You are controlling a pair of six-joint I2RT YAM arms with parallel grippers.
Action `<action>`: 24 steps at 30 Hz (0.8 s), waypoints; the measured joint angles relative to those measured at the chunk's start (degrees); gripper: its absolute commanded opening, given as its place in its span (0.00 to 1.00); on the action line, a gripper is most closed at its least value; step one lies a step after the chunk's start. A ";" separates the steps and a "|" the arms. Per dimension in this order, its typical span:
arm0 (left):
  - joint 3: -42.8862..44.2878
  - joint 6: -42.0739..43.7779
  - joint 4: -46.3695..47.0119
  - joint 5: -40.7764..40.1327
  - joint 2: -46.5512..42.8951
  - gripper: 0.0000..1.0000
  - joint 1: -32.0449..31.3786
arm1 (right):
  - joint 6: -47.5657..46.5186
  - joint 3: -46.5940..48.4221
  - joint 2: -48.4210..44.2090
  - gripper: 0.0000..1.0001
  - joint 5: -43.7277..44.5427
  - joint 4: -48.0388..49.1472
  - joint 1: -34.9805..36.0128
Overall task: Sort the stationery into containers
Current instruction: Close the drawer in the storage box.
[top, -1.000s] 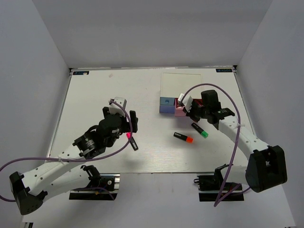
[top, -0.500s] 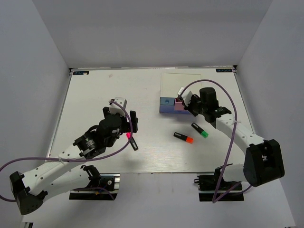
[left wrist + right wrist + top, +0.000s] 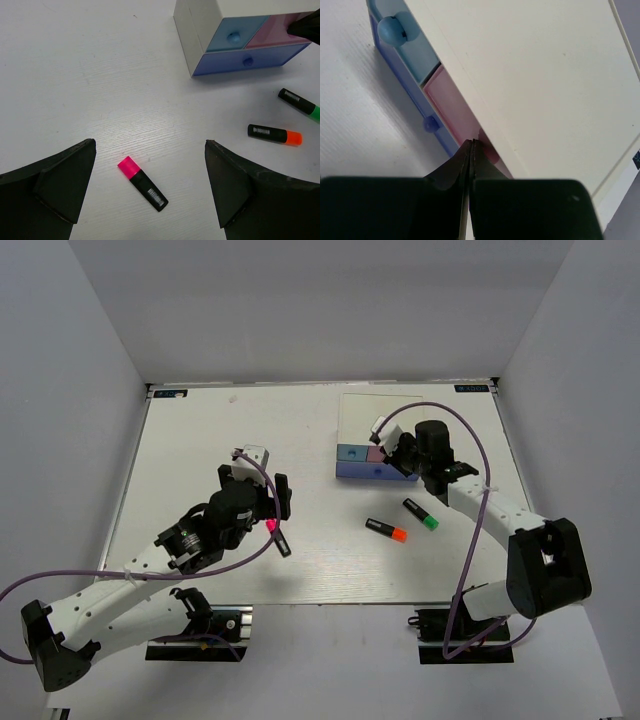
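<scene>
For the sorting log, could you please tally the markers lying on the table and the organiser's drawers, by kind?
Markers: 3 (pink marker, orange marker, green marker)
Drawers: 3 (blue drawer, pink drawer, lavender drawer)
Total: 6

Under the left claw (image 3: 150, 145), table (image 3: 100, 75) matt white, finely grained; marker (image 3: 145, 185) smooth black plastic; drawers (image 3: 247, 61) ahead satin plastic
</scene>
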 measured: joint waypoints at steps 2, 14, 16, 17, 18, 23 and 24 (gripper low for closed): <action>0.00 0.17 0.00 0.11 0.00 1.00 0.00 | 0.13 0.00 0.11 0.01 0.74 0.76 0.07; -0.33 0.61 0.02 0.55 0.37 1.00 0.00 | 0.24 -0.42 0.55 0.06 2.75 3.19 0.72; -0.33 0.61 0.02 0.55 0.39 1.00 0.00 | 0.61 -1.14 -0.52 0.21 1.62 2.99 0.72; -0.33 0.61 0.02 0.55 0.39 1.00 0.00 | 0.90 -1.95 -1.79 0.71 0.68 2.51 0.66; -0.33 0.61 0.02 0.55 0.39 1.00 0.00 | 1.42 -2.80 -3.37 0.90 -0.33 1.66 0.66; -0.33 1.01 0.07 1.05 0.48 1.00 0.00 | 4.28 -7.63 -10.67 0.90 -5.92 1.07 0.74; -0.33 1.03 0.09 1.09 0.55 1.00 0.00 | 5.03 -8.63 -11.43 0.90 -6.99 1.09 0.74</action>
